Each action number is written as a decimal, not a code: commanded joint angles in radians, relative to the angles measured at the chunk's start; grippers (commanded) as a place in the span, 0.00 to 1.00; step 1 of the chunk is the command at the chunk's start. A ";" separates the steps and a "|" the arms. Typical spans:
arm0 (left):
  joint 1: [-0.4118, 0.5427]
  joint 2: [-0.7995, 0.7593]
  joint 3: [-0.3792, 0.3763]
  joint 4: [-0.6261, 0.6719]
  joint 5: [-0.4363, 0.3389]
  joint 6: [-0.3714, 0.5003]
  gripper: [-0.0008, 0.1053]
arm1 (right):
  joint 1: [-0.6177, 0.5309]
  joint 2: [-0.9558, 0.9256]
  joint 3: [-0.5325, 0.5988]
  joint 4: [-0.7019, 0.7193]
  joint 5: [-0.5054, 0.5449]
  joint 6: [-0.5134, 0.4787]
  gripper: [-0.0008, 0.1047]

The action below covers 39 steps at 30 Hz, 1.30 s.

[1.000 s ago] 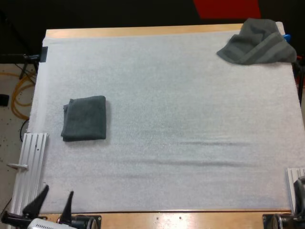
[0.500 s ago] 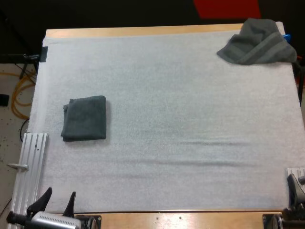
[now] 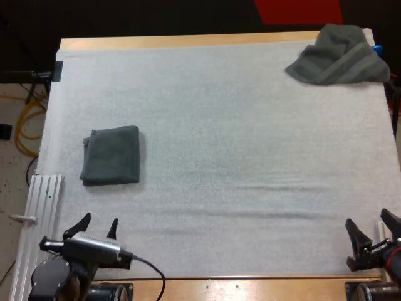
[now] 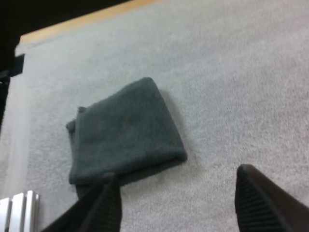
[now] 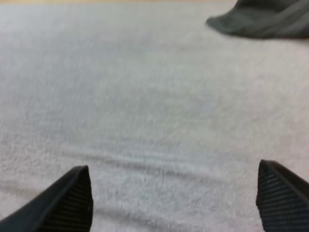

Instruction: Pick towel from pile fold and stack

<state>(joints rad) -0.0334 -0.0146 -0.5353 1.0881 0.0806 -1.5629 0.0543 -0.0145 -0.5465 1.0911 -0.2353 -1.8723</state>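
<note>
Risk: the crumpled towel (image 3: 338, 55) sits at the far right corner of the mat (image 3: 219, 157), well apart from both arms and right at the edge of the counter (image 3: 188, 41). On a long reach, a shallow pinch could catch a single layer, or nudge the towel off the corner.

The folded towel (image 3: 111, 155) lies flat on the mat's left side, near the left end effector (image 3: 99, 221); a careless sweep could skew it.

Left end effector: jaws wide apart, holding and touching nothing. Right end effector (image 3: 367, 219): likewise wide open and empty, at the mat's near right edge.
</note>
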 commanded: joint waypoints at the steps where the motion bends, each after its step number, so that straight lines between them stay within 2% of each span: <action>1: 0.002 -0.137 0.005 -0.037 0.007 -0.011 0.48 | 0.002 -0.037 -0.001 -0.018 -0.008 -0.016 0.66; 13: 0.002 -0.137 0.017 -0.063 0.005 -0.011 0.48 | 0.002 -0.037 0.004 -0.026 0.058 -0.010 0.66; 39: 0.002 -0.137 0.017 -0.063 0.005 -0.011 0.48 | 0.002 -0.037 0.004 -0.026 0.059 -0.010 0.66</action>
<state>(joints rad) -0.0334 -0.0128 -0.5165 1.0384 0.0826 -1.5629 0.0545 -0.0123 -0.5458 1.0740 -0.1748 -1.8767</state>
